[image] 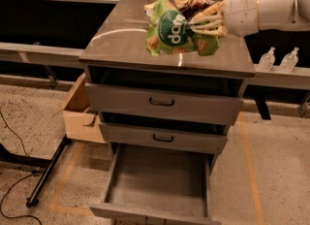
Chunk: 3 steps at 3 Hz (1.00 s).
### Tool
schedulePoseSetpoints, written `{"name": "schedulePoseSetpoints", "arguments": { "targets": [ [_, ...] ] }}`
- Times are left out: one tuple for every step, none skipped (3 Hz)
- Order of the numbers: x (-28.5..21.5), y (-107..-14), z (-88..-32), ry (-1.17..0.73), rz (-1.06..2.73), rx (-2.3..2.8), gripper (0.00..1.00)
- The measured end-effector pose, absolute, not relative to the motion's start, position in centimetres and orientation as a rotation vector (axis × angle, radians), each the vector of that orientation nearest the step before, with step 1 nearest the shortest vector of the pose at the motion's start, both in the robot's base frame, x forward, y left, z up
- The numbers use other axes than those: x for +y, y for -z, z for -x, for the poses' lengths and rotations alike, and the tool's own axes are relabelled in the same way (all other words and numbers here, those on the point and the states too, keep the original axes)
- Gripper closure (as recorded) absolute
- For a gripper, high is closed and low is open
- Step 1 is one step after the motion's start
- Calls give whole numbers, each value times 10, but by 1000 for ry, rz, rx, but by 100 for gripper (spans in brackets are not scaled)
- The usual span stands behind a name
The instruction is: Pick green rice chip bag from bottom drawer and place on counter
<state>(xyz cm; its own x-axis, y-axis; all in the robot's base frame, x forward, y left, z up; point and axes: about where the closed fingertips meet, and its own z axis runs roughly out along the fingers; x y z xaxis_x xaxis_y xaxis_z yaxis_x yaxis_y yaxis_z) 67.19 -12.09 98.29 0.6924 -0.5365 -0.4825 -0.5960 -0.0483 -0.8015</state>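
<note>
The green rice chip bag [177,32] is light green with a dark green round logo and pictured tan chips. My gripper [199,24] comes in from the right on a white arm and is shut on the bag's right side. It holds the bag above the counter [121,40], over its front right part. The bottom drawer [157,183] is pulled out below and its grey inside is bare.
A brown and yellow chip bag [193,3] lies on the counter behind the held bag. Two upper drawers with black handles [161,104] are shut. A cardboard box [80,112] sits left of the cabinet. Two clear bottles [278,59] stand at right.
</note>
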Motion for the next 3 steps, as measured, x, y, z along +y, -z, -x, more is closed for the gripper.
{"name": "schedulePoseSetpoints", "arguments": {
  "targets": [
    [-124,-976,-716,27,1706,944,100],
    [-124,-959,-752,81,1702,977,100],
    [-121,-947,-776,122,1689,992,84]
  ]
}}
